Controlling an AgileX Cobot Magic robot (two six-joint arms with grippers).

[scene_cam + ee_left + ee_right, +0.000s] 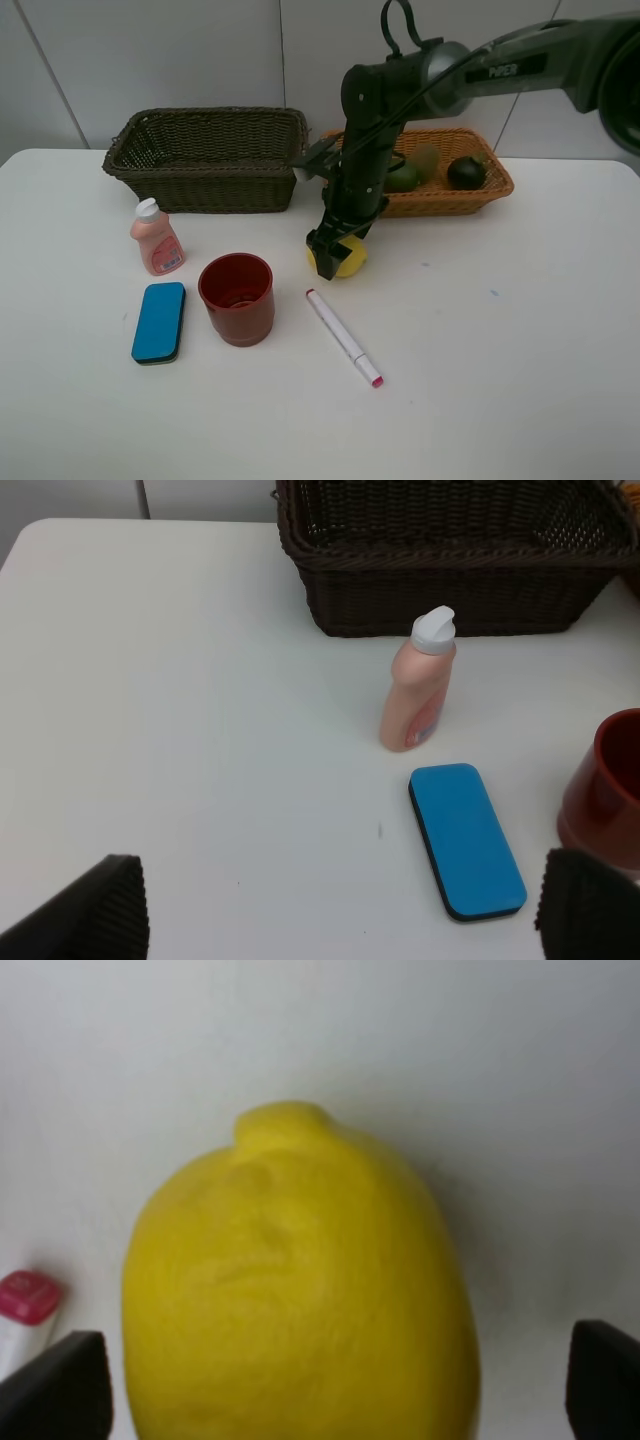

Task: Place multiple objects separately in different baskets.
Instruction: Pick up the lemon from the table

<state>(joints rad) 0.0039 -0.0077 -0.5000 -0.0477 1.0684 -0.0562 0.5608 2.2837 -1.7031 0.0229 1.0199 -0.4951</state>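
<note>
Exterior high: marker (343, 337) lies near lemon (353, 262).

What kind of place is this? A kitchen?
Probably not a kitchen, more likely a robot practice room: a black robot arm reaches over a plain white table, with a lemon, a cup, a dark basket and a tan basket set out for sorting.

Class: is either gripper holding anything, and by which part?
Nothing is held. The right gripper is open around the yellow lemon, jaws clear of its sides; the left gripper is open and empty.
</note>
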